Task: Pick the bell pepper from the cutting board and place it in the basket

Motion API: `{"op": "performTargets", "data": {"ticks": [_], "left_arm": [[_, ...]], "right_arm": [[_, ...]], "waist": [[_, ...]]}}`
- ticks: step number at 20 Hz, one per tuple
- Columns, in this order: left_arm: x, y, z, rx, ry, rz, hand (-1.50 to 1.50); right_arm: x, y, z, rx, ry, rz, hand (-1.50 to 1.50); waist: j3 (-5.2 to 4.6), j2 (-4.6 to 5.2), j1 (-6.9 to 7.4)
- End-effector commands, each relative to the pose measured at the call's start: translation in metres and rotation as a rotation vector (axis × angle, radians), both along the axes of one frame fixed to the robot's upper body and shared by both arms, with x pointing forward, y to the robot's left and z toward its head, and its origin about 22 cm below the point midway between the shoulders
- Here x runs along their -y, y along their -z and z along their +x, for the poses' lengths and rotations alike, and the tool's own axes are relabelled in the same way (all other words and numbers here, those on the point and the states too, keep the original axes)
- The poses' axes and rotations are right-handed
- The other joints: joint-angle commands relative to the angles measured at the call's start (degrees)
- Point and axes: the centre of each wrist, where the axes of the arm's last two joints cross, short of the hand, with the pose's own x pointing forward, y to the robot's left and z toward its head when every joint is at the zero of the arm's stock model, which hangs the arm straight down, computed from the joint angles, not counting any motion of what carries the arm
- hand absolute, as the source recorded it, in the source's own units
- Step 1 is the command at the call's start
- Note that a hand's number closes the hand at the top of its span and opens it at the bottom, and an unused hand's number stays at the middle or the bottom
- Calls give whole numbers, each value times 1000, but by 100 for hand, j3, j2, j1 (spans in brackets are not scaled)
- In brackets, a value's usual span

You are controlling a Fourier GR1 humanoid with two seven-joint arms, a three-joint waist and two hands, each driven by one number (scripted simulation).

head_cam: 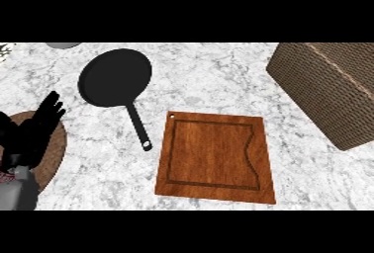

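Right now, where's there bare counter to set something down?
Bare marble lies between the cutting board and the basket, and above the board, right of the black pan. The board's top is also bare. Left is crowded: left hand over a round brown mat.

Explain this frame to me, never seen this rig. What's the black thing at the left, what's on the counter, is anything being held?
This is the view from a humanoid robot's head, looking steeply down at a marble kitchen counter. The black shape at the left edge is the robot's left hand on its grey forearm; its fingers are straight and point up, so it is resting open and holds nothing. The right hand is not in view.

On the counter: a black frying pan with its handle pointing toward the robot, a wooden cutting board in the middle, and a brown wicker basket at the upper right. Under the left hand lies a round brown mat. A grey object is cut off at the top edge.

No bell pepper shows: the board's top is bare, and the basket's inside cannot be seen.
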Motion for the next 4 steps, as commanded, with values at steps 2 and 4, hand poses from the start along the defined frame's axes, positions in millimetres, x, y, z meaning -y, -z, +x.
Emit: {"op": "performTargets", "data": {"ticks": [2, 4], "left_arm": [[-5, -3, -6, 0, -24, 1, 0], [7, 7, -2, 8, -22, 3, 0]], "right_arm": [[-12, 16, -53, -56, -102, 62, -150], [-5, 25, -82, -82, -117, 47, -150]], "waist": [[-3, -48, -131], [-1, 23, -130]]}}
